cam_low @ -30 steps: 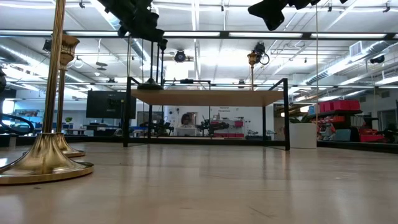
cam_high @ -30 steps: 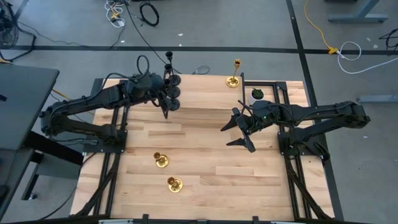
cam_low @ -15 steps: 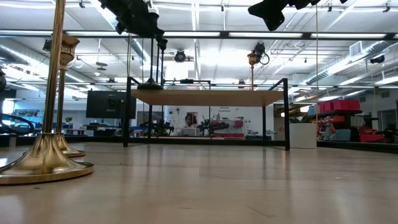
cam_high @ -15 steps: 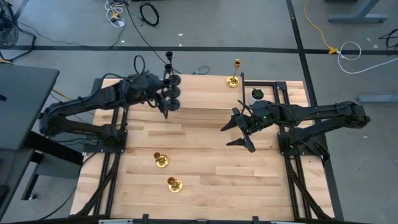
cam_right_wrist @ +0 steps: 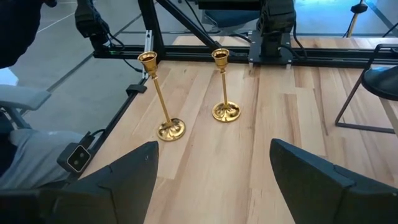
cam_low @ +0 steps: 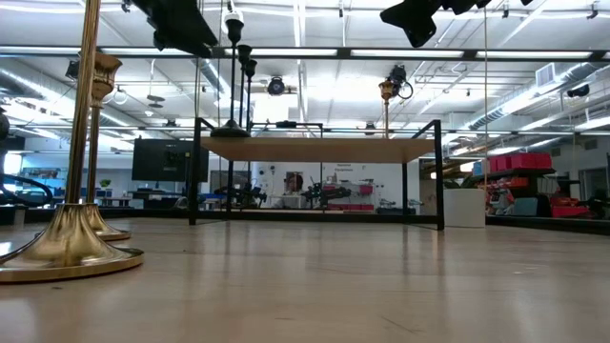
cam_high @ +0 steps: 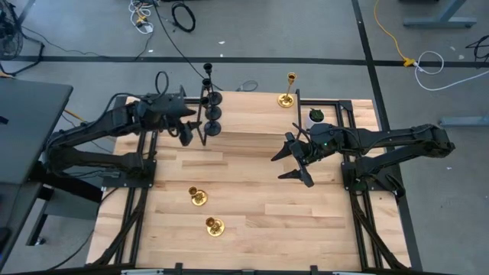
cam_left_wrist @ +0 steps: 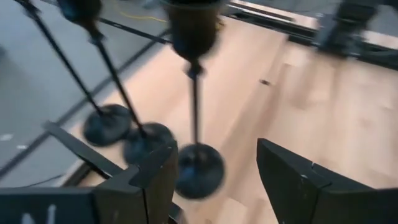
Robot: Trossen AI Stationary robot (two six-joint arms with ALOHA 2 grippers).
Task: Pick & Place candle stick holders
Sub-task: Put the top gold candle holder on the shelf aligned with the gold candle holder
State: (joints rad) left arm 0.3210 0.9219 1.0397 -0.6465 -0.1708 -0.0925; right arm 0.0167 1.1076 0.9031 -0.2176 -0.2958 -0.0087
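left fingers apart by the black holders, right fingers wide over mid-bench

the left fingers (cam_high: 191,134) stand apart with nothing between them. just ahead of their tips, in the left wrist view, a black holder (cam_left_wrist: 196,112) stands upright on the raised shelf, its round base seen between the two fingers (cam_left_wrist: 292,180) but clear of both. two more black holders (cam_left_wrist: 115,93) stand just beyond it, close together, near the bench's far edge. from above, the three black ones make a short row (cam_high: 211,111) right beside the left fingers.

the right fingers (cam_high: 294,162) hang spread wide over the middle of the bench and grip nothing. in the right wrist view, two gold holders (cam_right_wrist: 224,87) stand upright well ahead of these fingers (cam_right_wrist: 124,180), near each other, by the bench's near-left part. from above they show as a gold pair (cam_high: 205,210).

a third gold holder (cam_high: 288,90) stands at the far edge of the bench, beyond the right fingers. a small white pot (cam_high: 315,117) with a plant sits close behind the right wrist.
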